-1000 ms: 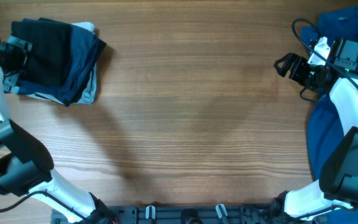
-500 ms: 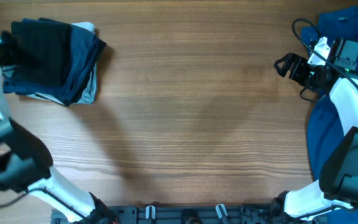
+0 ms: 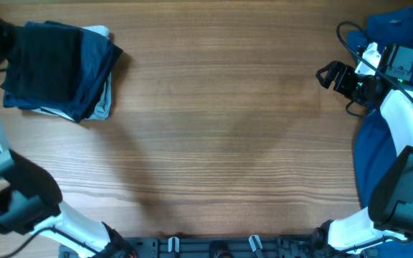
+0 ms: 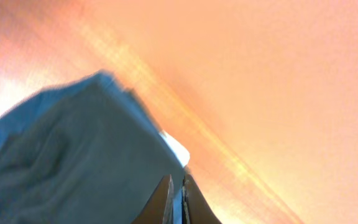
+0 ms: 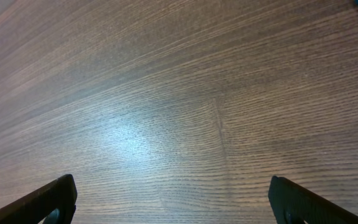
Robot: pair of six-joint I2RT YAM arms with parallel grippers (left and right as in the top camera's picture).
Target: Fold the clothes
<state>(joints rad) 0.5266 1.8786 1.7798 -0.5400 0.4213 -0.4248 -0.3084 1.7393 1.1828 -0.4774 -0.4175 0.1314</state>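
A brown wood-grain worktop (image 3: 214, 129) is seen filling the overhead view. A large bright blue cloth (image 3: 370, 165) is spread along its right edge, partly covered by the white right arm (image 3: 406, 118). At the far left corner a pile of folded dark navy-blue garments (image 3: 93, 72) is laid, with a pale grey-white garment (image 3: 103, 107) showing at the right side and lower edge of the pile. The clothes of the task, a black soft-fabric garment (image 3: 45, 57), are found folded on top of this pile, covering its left half; no logo can be made out.

The right tool (image 3: 326, 74) is held over bare wood, just left of the blue cloth and well apart from the pile. In the right wrist view its two dark fingers (image 5: 48, 199) are seen spread wide at the bottom corners, with nothing between them.

The left tool (image 4: 178, 200) is placed at the far left edge, beside the pile's upper left corner. In the blurred, overexposed left wrist view its fingers are pressed nearly together, only a thin slit being left, and grey-blue fabric is seen to their left.
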